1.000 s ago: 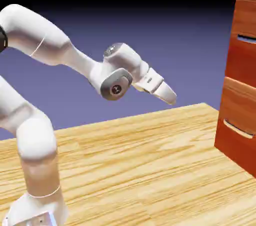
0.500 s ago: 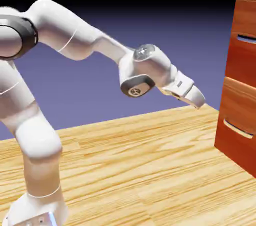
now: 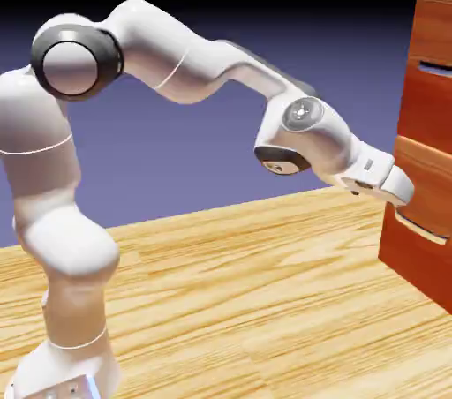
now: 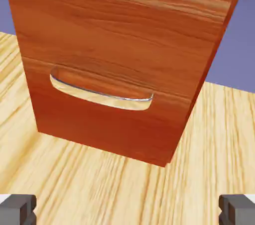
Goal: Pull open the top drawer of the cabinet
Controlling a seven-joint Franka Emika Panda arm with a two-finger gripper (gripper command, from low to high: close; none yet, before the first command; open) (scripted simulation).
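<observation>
The cabinet (image 3: pixel 431 168) stands at the right edge of the exterior view, reddish-brown and glossy. Its top drawer (image 3: pixel 434 106) carries a thin dark bar handle (image 3: pixel 434 67) across its middle. My gripper (image 3: pixel 402 187) sits well below that handle, close in front of the lower drawer (image 3: pixel 424 256) and just above its pale curved handle (image 3: pixel 419 228). In the hand view the lower drawer front (image 4: pixel 124 40) and its curved handle (image 4: pixel 102 93) fill the picture. My gripper (image 4: pixel 127 209) is open, its fingertips (image 4: pixel 17 209) far apart with nothing between them.
The wooden table (image 3: pixel 247 300) runs from the robot's base to the foot of the cabinet. The white arm (image 3: pixel 203 62) arches over it from the lower left.
The arm has stretched to the right and lowered, carrying the gripper from mid-table height up to the cabinet's lower drawer front. The jaws stayed open.
</observation>
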